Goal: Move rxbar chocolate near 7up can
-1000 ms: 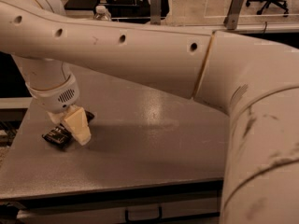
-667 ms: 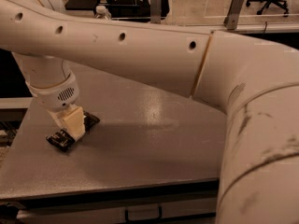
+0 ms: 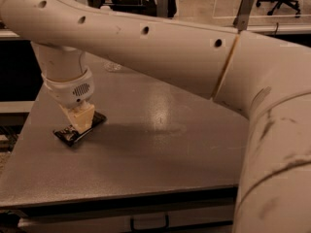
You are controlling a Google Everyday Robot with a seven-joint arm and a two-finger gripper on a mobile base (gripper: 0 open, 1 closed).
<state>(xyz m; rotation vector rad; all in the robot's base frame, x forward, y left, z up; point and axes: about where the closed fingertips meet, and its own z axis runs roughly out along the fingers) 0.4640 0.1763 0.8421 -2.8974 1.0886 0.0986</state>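
The rxbar chocolate (image 3: 73, 134) is a flat black bar lying on the grey table (image 3: 160, 154) near its left edge. My gripper (image 3: 80, 119) hangs from the white wrist straight down onto the middle of the bar and covers part of it. The bar lies flat on the table. The 7up can is not in view; my big white arm (image 3: 160, 52) crosses the whole picture and hides the back of the table.
A small clear glinting object (image 3: 112, 66) sits at the back of the table, just below my arm. The table's left edge is close to the bar and its front edge runs along the bottom. Chairs and desks stand in the background.
My gripper has shifted sideways and turned a little over the bar. More of the bar's right end now shows beside it. The bar still lies on the table.
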